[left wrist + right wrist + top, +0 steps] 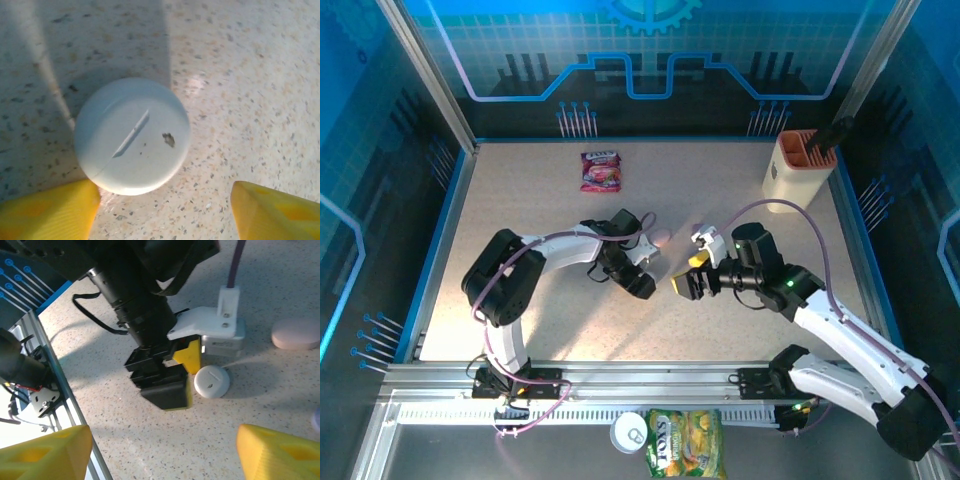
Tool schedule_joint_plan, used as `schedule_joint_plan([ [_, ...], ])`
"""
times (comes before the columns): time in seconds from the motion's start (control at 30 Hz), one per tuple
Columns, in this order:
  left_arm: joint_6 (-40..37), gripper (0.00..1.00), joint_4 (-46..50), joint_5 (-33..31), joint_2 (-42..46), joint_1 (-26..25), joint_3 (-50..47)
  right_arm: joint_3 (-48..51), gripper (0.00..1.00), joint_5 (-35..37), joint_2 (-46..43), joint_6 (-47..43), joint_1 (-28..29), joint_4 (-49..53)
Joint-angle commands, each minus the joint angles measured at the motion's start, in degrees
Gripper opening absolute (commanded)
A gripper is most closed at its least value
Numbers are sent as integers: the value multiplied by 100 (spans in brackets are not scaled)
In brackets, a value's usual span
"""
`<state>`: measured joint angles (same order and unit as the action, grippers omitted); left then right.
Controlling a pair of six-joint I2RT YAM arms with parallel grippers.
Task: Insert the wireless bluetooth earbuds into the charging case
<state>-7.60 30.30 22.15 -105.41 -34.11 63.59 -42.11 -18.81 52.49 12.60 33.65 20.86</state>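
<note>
A round white charging case point(132, 135) lies shut on the speckled table, just ahead of my left gripper point(165, 212). Its yellow fingertips point(47, 212) stand wide apart and open, and the left one almost touches the case's rim. In the right wrist view the same case point(212, 381) sits right beside the left gripper point(192, 374). My right gripper point(162, 455) hovers open with bare table between its fingers and faces the left one point(642, 283) at mid-table. A pink case point(661, 237) lies a little farther back. The earbuds are out of view.
A pink snack packet point(601, 170) lies at the back, and a cream and orange holder point(800, 165) stands at the back right. A can point(632, 432) and a yellow bag point(685, 443) rest in front of the metal rail point(650, 380).
</note>
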Motion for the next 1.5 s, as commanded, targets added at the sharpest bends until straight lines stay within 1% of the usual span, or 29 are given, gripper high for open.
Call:
schedule_joint_plan([
  [0.0, 5, 97, 12, -214, 254, 238, -93, 119, 77, 230, -115, 81, -184, -214],
  [0.03, 28, 99, -85, -203, 355, 291, -148, 153, 78, 375, -129, 123, -258, -301],
  [0.17, 115, 99, -715, -305, 962, 493, -534, 419, 85, 1122, -116, 156, -582, -869],
  [0.3, 90, 99, -1457, -662, 1755, 806, -1070, 787, 92, 2138, -43, -33, -809, -1613],
  [0.43, -138, 99, -2520, -1286, 2703, 1186, -1926, 1236, 96, 3130, 155, -571, -1154, -2522],
  [0.53, -112, 99, -2914, -1404, 3311, 1680, -2397, 1606, 96, 3472, 498, -1057, -1526, -3455],
  [0.6, -102, 99, -3222, -1565, 3678, 1929, -2702, 1864, 97, 3500, 736, -1185, -1799, -4220],
  [0.63, -269, 99, -3577, -1690, 3843, 1999, -2954, 1965, 97, 3469, 868, -1220, -1954, -4557],
  [0.7, -426, 99, -4550, -2247, 4014, 2112, -3544, 2106, 97, 3310, 1135, -1230, -2238, -5119],
  [0.77, -446, 99, -5006, -2455, 4088, 2335, -3869, 2183, 97, 3038, 1458, -1177, -2554, -5611],
  [0.83, -277, 99, -5518, -2422, 4065, 2591, -4137, 2198, 97, 2800, 1799, -1093, -2797, -5979],
  [0.93, 20, 99, -6696, -2311, 3854, 2992, -4642, 2147, 96, 2389, 2338, -997, -3027, -6287],
  [0.97, 96, 99, -7075, -2295, 3696, 3107, -4769, 2058, 97, 2352, 2434, -992, -3050, -6265],
  [1.0, 169, 99, -7333, -2293, 3544, 3194, -4847, 1968, 98, 2239, 2432, -1001, -3073, -6035],
  [1.03, 191, 99, -7479, -2268, 3445, 3239, -4837, 1952, 98, 2117, 2524, -1038, -3122, -6156],
  [1.13, 247, 99, -7474, -2161, 3304, 3296, -4732, 1849, 98, 1967, 2671, -1055, -3228, -6176],
  [1.23, 296, 99, -7730, -2209, 3011, 3304, -4630, 2034, 97, 1884, 3079, -1073, -3296, -6965],
  [1.3, 446, 99, -7489, -2234, 2859, 3346, -4396, 2156, 96, 1797, 3471, -1091, -3303, -7521],
  [1.33, 540, 99, -7610, -2188, 2728, 3365, -4356, 2203, 97, 1702, 3620, -1117, -3297, -7805],
  [1.37, 618, 99, -7971, -2139, 2523, 3383, -4379, 2147, 97, 1596, 3509, -1182, -3303, -7461],
  [1.43, 662, 99, -8077, -2221, 2162, 3393, -4279, 2073, 98, 1543, 3592, -1197, -3299, -7493],
  [1.47, 691, 99, -8404, -2301, 1860, 3402, -4291, 1989, 98, 1527, 3545, -1219, -3296, -7218],
])
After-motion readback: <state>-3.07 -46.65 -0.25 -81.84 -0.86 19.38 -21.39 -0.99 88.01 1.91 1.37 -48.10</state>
